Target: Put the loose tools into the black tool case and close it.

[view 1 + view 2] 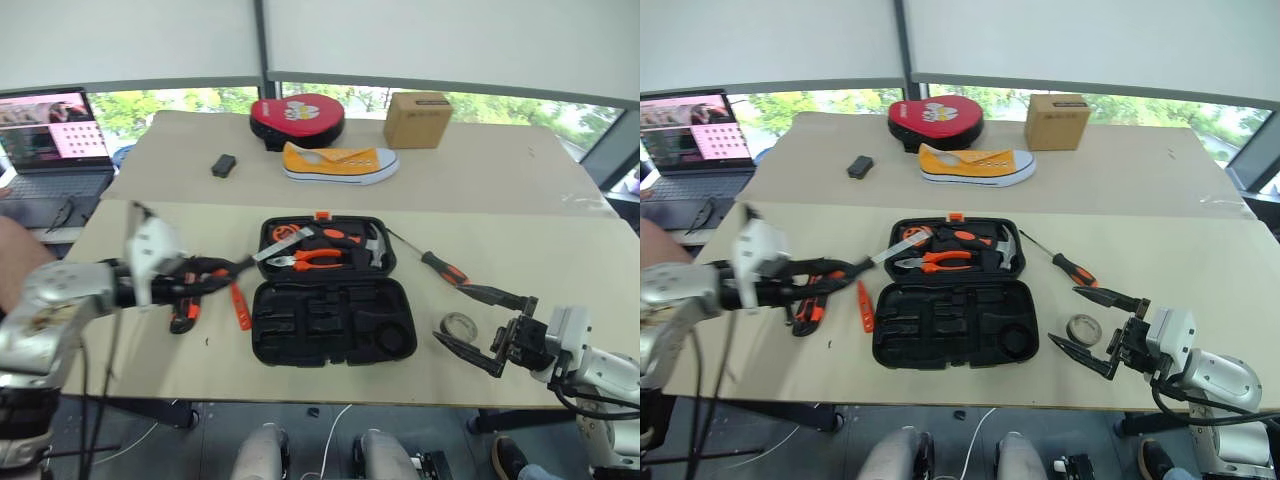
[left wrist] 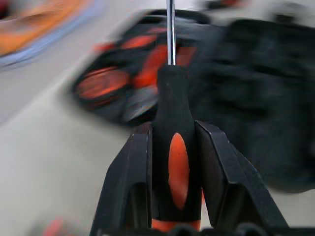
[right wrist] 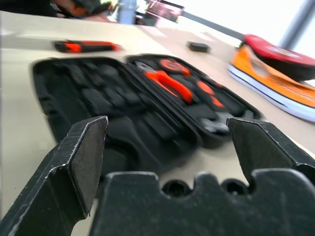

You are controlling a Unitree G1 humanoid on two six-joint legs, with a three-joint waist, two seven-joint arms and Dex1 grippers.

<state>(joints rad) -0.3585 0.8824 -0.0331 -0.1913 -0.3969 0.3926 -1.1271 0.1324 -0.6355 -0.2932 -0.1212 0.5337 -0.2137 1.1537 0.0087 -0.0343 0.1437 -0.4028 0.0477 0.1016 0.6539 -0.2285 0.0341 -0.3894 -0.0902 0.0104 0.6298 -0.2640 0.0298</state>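
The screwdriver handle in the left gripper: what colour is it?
Black with an orange inset; the screwdriver shows best in the left wrist view, clamped in the left gripper.

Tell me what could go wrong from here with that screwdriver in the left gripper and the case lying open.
1. The left gripper is clamped on the screwdriver by its handle only, with the long shaft sticking out toward the tool case; the tip might catch the pliers already seated there.
2. The utility knife and the tester screwdriver lie just below that arm, so a low sweep could knock them.
3. The tape roll sits near the open right gripper and could get nudged.
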